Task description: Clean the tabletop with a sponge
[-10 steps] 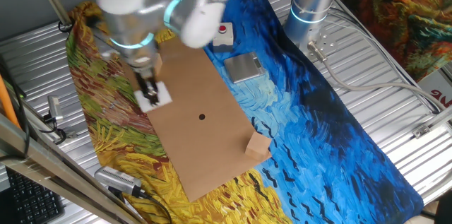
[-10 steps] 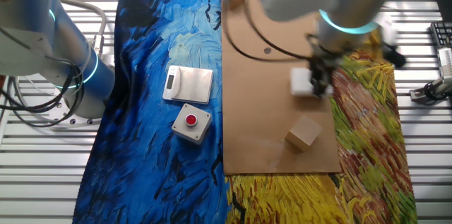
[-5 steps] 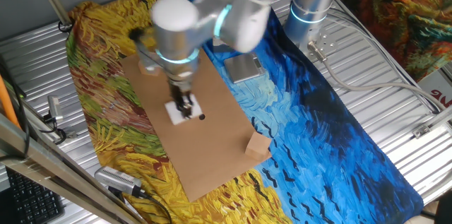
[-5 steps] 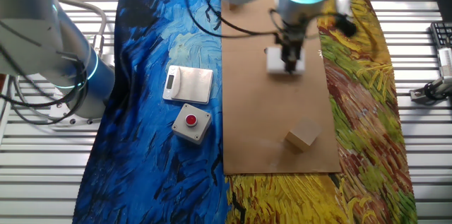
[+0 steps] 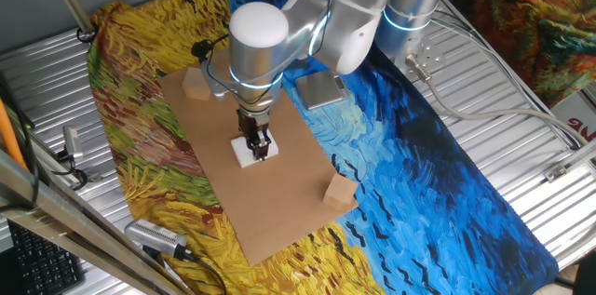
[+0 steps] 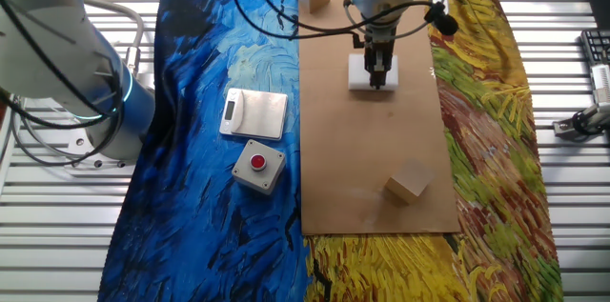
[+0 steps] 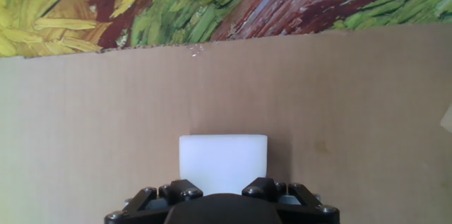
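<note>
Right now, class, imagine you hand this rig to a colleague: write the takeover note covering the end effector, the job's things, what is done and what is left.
End effector: shut on the sponge, pressing it down on the tabletop.
Sponge: mid-board, about where the black spot was a second ago; the spot is now hidden, so I cannot tell whether it is gone.
Done: the sponge has been swept from the board's edge by the yellow cloth to the middle.
Left: lift or slide off to check the spot, then wipe the rest of the board.
Mind the two wooden cubes resting on the board's edges.
</note>
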